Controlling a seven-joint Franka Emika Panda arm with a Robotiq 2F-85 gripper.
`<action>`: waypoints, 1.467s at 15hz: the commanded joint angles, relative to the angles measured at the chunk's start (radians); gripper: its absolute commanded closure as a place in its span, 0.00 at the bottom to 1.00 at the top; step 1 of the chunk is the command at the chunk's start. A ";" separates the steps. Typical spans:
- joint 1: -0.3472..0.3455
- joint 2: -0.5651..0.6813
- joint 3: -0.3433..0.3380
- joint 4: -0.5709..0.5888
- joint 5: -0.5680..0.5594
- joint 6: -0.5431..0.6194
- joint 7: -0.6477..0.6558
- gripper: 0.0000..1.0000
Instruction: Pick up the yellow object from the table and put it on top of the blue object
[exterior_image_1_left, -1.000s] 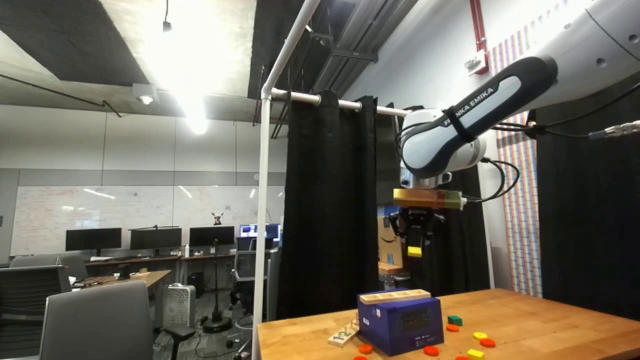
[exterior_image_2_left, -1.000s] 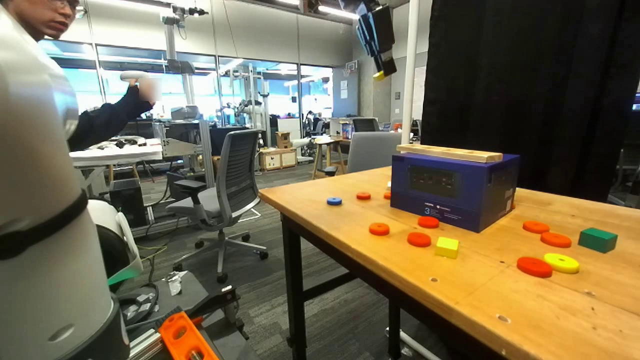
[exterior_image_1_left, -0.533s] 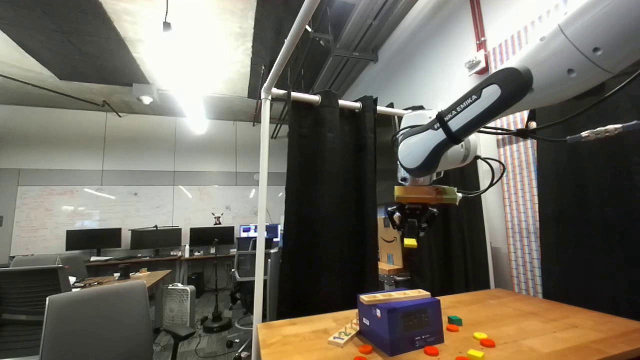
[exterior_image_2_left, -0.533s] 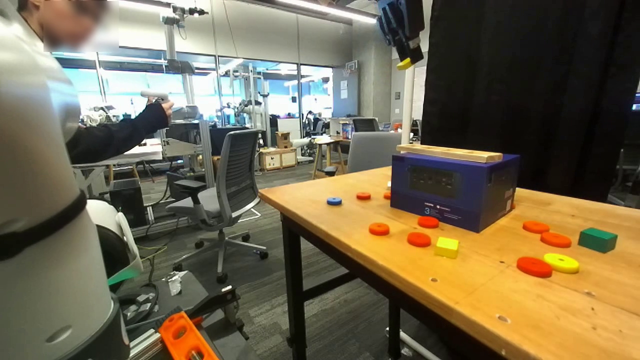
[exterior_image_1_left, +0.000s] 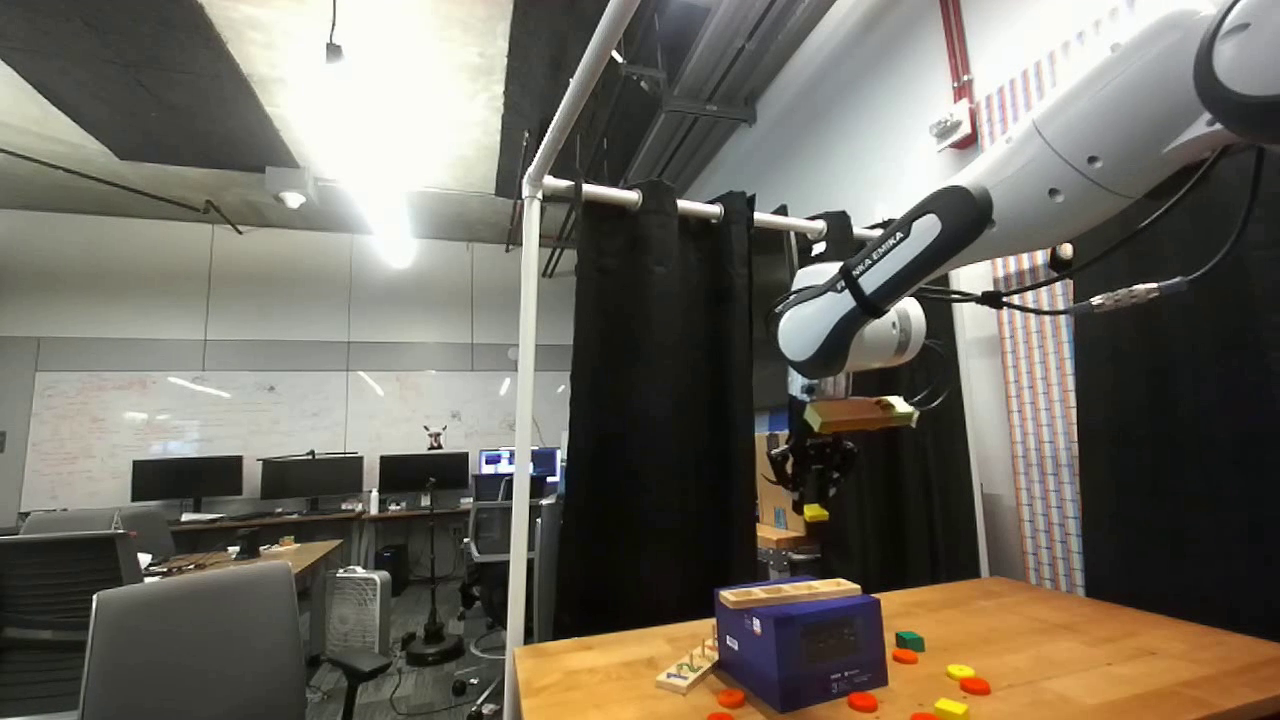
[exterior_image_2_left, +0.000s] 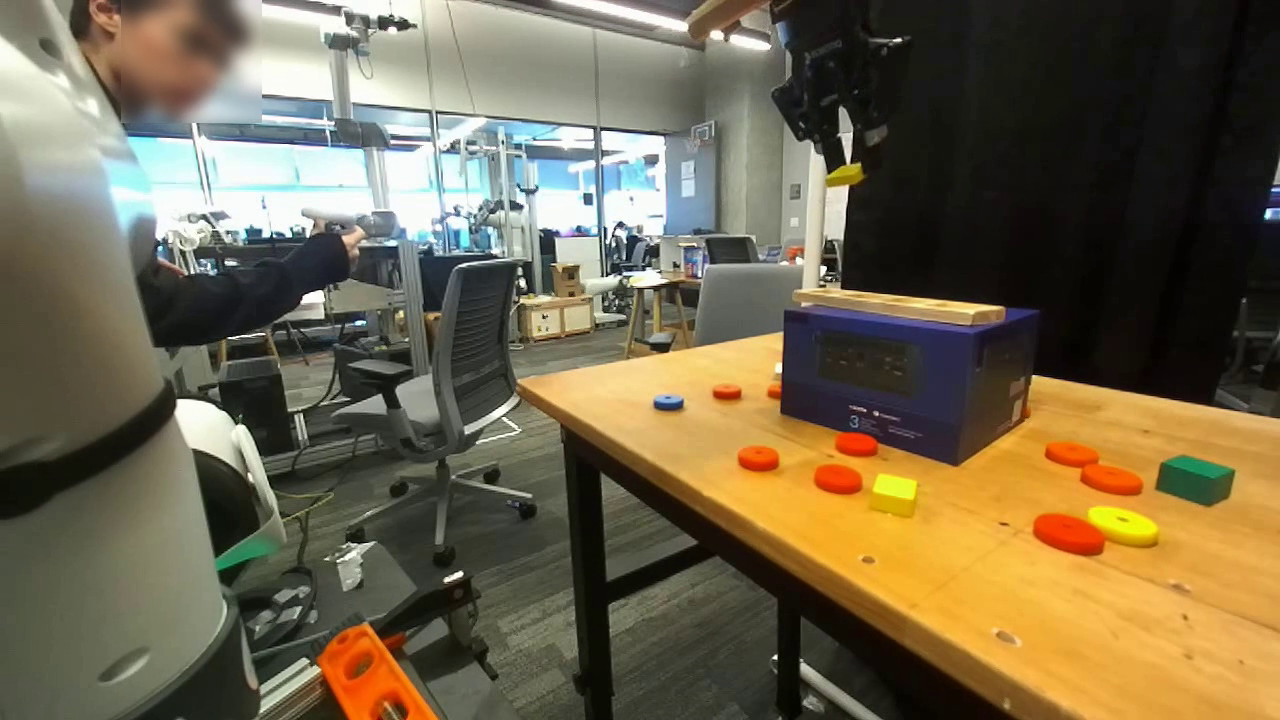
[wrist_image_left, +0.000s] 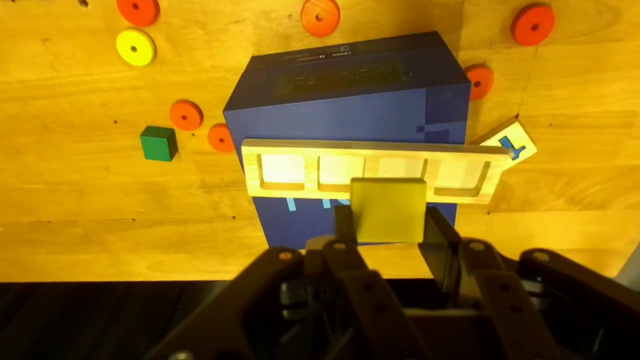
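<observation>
"Gripper (wrist_image_left: 391, 225) status, pls?"

"Pinching the yellow block (wrist_image_left: 389, 207) by its sides."

"Pos. rel. to the blue box (wrist_image_left: 345, 117)?"

"Up in the air over it, well apart, per both ext. views. In wrist view the block partly covers the wooden tray (wrist_image_left: 311, 170) (four pockets, lying atop the box)."

"Any other yellow?"

"2nd yellow block (exterior_image_2_left: 893, 495) on the table (exterior_image_2_left: 960, 560), near the box, + a yellow ring (wrist_image_left: 136, 40)."
</observation>
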 joint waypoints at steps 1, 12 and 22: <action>0.021 0.080 -0.040 0.084 0.052 -0.021 -0.127 0.83; 0.003 0.224 -0.097 0.129 0.175 -0.021 -0.249 0.83; -0.014 0.316 -0.120 0.220 0.160 -0.043 -0.251 0.83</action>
